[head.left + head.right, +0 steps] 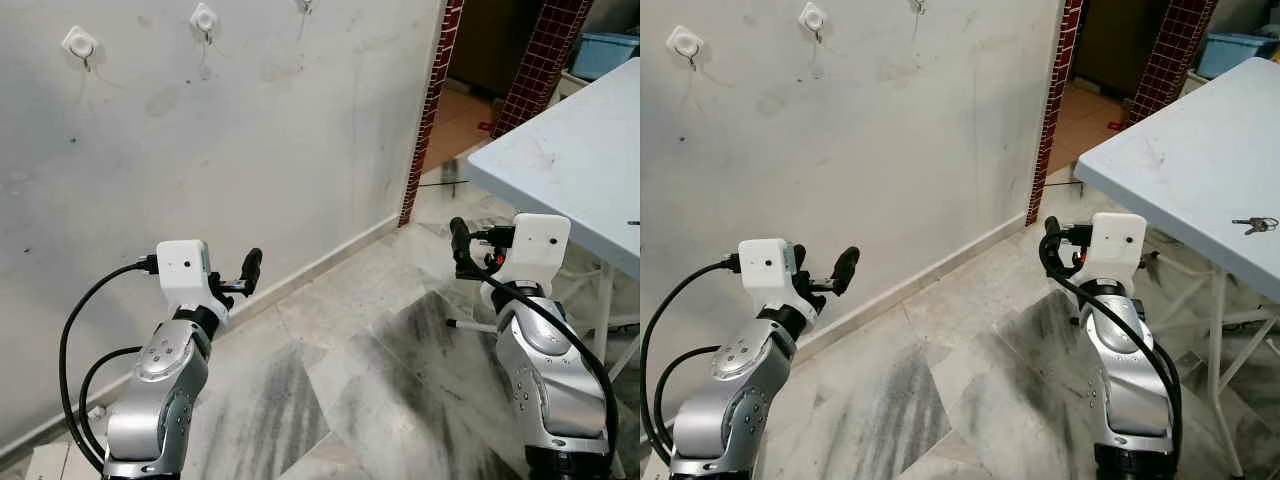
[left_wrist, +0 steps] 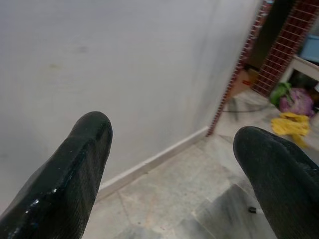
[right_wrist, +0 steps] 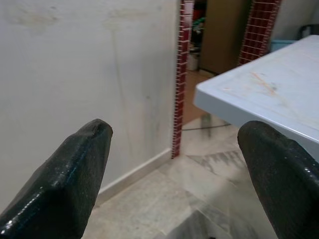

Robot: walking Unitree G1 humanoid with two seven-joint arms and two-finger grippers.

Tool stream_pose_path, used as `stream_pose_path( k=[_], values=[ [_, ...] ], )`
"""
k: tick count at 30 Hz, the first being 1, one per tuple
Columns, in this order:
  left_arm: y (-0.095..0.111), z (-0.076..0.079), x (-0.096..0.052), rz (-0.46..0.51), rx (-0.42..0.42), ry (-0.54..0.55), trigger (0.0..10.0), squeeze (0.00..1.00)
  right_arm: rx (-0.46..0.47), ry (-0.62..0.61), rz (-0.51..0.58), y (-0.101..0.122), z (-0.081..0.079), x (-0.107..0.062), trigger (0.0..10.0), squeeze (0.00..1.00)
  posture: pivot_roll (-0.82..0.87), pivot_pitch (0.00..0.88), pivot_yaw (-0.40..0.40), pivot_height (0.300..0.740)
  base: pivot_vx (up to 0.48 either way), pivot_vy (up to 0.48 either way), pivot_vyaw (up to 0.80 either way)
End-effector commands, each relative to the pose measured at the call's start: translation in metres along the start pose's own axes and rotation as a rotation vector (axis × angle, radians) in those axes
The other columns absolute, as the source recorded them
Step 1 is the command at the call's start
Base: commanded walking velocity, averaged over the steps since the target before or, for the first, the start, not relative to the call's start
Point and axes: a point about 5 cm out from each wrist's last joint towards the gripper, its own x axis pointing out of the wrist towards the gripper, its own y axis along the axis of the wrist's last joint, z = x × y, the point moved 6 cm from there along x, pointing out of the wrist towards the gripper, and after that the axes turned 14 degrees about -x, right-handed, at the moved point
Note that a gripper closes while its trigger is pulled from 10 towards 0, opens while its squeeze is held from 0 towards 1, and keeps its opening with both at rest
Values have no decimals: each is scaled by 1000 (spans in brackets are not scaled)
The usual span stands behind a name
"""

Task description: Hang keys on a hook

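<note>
Grey-veined marble tiles cover the floor (image 1: 340,380), and a scuffed white wall (image 1: 250,150) runs along the robot's left up to a doorway edged with dark red tiled pillars (image 1: 432,100). No writing or brand mark can be read anywhere.

The keys (image 1: 1254,225) are a small bunch of silver metal lying flat on the pale blue counter (image 1: 1180,160), near its right-hand side, well apart from both arms. They are too small to make out more than a ring and a couple of blades.

High on the wall sit white square hooks: one (image 1: 80,43) at the far left, a second (image 1: 204,18) further right, and a third (image 1: 304,5) cut off by the top edge of the head view. Nothing hangs on them.

The left tool (image 1: 250,270) is raised in front of the wall, pointing towards the doorway. In the left wrist view its two black fingers (image 2: 75,174) stand wide apart with nothing between them. The right tool (image 1: 458,240) is held up just short of the counter's near corner, above its top. Its fingers (image 3: 75,169) are likewise spread and hold nothing, the counter's edge showing between them in the right wrist view.

A blue bin (image 1: 606,50) stands beyond the counter, and yellow and purple items (image 2: 294,107) lie on the floor to the right of the doorway.
</note>
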Motion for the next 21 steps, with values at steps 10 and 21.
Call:
stream_pose_path(
  k=[10, 21],
  values=[
    [1, -1, 0, 5, -3, -1, 10000, 0, 7, 6, 26, 7, -1, -1, 10000, 0, -51, 50, 57, 740, 0, -248, 0],
    [-1, -1, 1, 0, 2, -1, 10000, 0, 11, 2, 16, 5, 0, -1, 10000, 0, -53, 50, 57, 740, 0, -198, -188]
  ],
)
